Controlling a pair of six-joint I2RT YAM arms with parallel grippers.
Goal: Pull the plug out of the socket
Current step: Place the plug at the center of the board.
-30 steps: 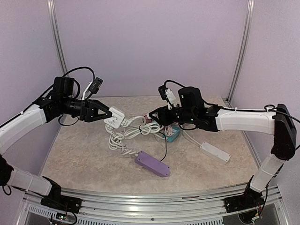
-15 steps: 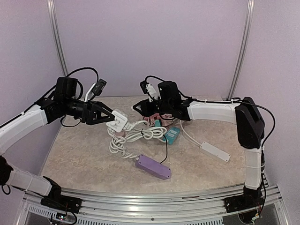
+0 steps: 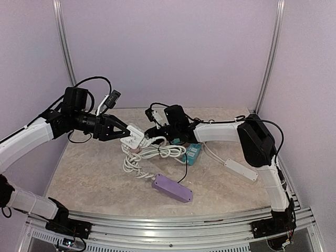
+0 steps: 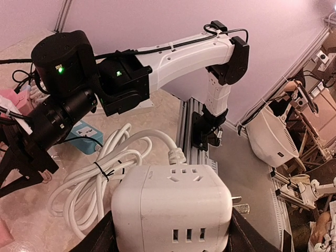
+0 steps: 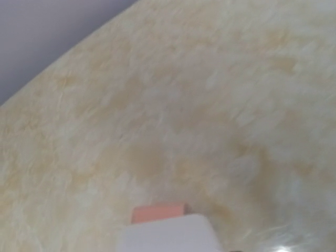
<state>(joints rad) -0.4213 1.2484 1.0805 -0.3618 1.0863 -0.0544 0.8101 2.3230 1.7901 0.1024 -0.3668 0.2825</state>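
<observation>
Jaws of the left gripper (image 3: 127, 135) clamp a white cube socket (image 3: 135, 135), held off the worktop (image 3: 89, 173) over its left back part. The right gripper (image 3: 149, 132) sits just beside the socket's right side; whether its jaws grip anything cannot be told. A coiled cord (image 3: 152, 152) lies below the socket, and a purple strip (image 3: 172, 188) lies nearer the front edge.

Left wrist view: the socket fills the lower frame between dark fingers (image 4: 100, 239), with a cord leaving its top.

Right wrist view: blurred worktop, and at the bottom edge a white block (image 5: 168, 236) with a pink rim; what it is cannot be told.
</observation>
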